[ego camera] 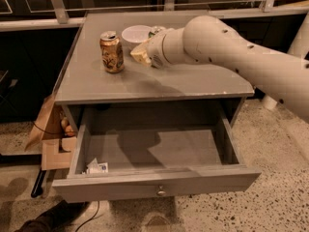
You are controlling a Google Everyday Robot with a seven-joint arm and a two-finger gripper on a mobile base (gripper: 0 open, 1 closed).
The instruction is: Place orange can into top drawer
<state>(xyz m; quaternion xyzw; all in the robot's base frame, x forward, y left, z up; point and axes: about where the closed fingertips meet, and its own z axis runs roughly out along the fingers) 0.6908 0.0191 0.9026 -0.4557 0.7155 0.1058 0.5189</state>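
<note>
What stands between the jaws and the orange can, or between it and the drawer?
Nothing visible. The gripper hangs beside the orange can; the top drawer below is open, a small packet in its corner.
</note>
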